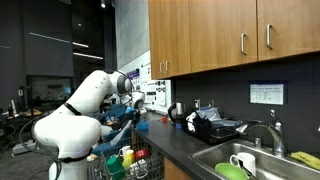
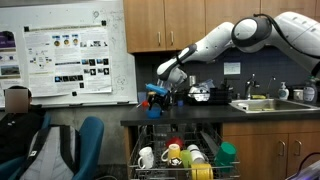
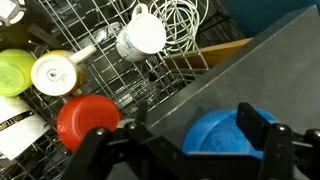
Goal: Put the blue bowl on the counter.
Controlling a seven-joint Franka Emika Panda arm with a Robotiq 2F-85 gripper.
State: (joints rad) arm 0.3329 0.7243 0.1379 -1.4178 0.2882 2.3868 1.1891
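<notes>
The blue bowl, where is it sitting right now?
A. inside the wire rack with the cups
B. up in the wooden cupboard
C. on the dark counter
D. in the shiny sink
C: in the wrist view the blue bowl sits on the flat dark grey counter, next to the wire rack and not inside it.

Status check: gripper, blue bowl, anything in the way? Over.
Gripper open, jaws either side of bowl. Bowl sits on counter, near its edge. Rack below edge, not in the way.
</notes>
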